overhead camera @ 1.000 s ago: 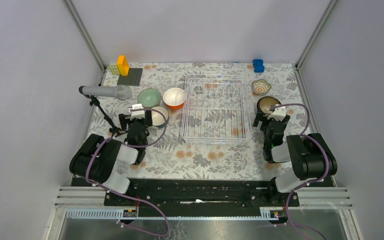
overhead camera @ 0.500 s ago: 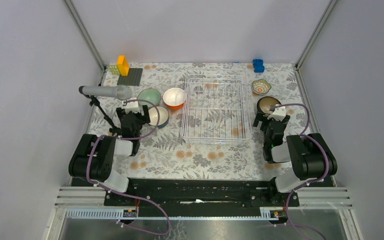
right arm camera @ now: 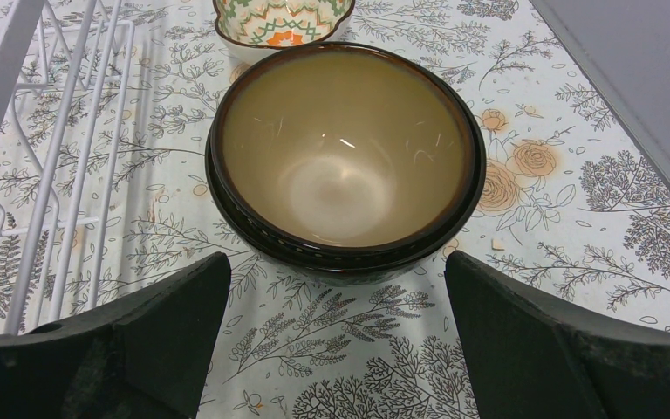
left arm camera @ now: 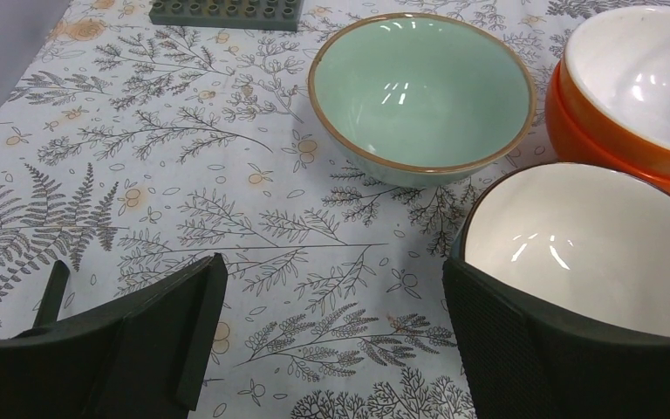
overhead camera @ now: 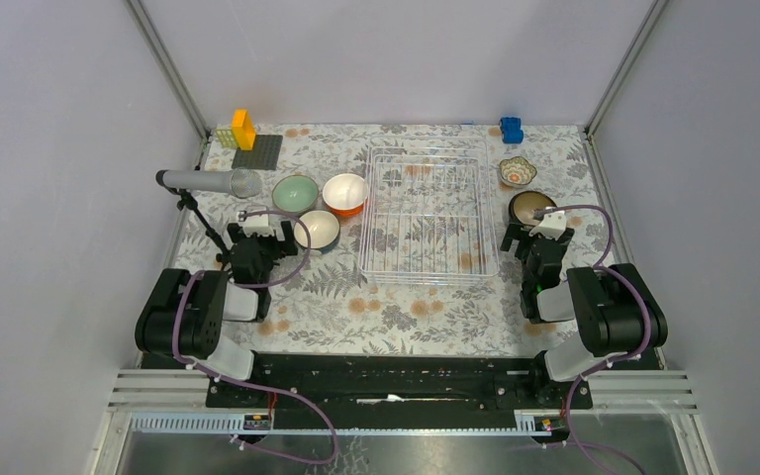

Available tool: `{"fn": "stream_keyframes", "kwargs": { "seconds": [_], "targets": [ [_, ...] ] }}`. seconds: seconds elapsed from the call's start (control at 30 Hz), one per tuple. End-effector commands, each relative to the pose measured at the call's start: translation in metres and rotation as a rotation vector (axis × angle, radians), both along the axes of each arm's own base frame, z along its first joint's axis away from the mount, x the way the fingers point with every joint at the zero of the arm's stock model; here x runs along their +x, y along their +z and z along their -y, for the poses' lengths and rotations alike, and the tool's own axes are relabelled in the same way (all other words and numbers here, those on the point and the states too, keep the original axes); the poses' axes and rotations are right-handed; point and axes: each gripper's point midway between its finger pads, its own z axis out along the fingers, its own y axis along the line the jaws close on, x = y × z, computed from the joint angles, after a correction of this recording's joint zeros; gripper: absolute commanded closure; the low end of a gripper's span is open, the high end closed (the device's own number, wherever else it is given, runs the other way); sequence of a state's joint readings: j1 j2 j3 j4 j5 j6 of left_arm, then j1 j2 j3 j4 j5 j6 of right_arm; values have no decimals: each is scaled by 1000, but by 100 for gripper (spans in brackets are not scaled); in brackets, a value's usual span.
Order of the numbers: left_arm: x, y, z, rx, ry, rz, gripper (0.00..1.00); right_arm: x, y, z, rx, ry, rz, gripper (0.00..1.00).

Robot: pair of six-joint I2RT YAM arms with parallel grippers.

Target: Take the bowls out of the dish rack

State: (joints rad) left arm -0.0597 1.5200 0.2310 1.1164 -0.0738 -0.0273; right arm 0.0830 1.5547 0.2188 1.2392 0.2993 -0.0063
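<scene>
The white wire dish rack (overhead camera: 430,213) stands mid-table with no bowl in it; its edge shows in the right wrist view (right arm camera: 44,131). On its left sit a mint green bowl (overhead camera: 295,193) (left arm camera: 422,96), an orange bowl (overhead camera: 345,194) (left arm camera: 637,87) and a dark-rimmed bowl that is white inside (overhead camera: 318,230) (left arm camera: 593,236). My left gripper (overhead camera: 265,231) (left arm camera: 331,332) is open and empty just left of that bowl. On the right sit a dark brown bowl (overhead camera: 531,207) (right arm camera: 345,148) and a small patterned bowl (overhead camera: 518,171) (right arm camera: 283,22). My right gripper (overhead camera: 531,237) (right arm camera: 336,340) is open and empty just before the brown bowl.
A grey microphone (overhead camera: 208,182) on a black stand leans over the left side, close to my left arm. A dark grey baseplate (overhead camera: 257,151) with yellow and orange blocks (overhead camera: 242,129) lies at the back left. A blue block (overhead camera: 511,129) sits at the back right.
My left gripper has turned and come down a little beside the white-inside bowl, which stays on the table. The right arm has not moved.
</scene>
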Motion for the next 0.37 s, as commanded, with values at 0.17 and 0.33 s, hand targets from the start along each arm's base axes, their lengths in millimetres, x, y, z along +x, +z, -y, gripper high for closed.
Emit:
{"fn": "stream_keyframes", "kwargs": {
  "seconds": [0.17,0.33],
  "targets": [
    [11,22,3,-23,-14,79,1,5,12,6,-3,-36,44,0],
    [12,22,2,-30,-16,77,1,5,12,6,-3,-37,44,0]
  ]
}}
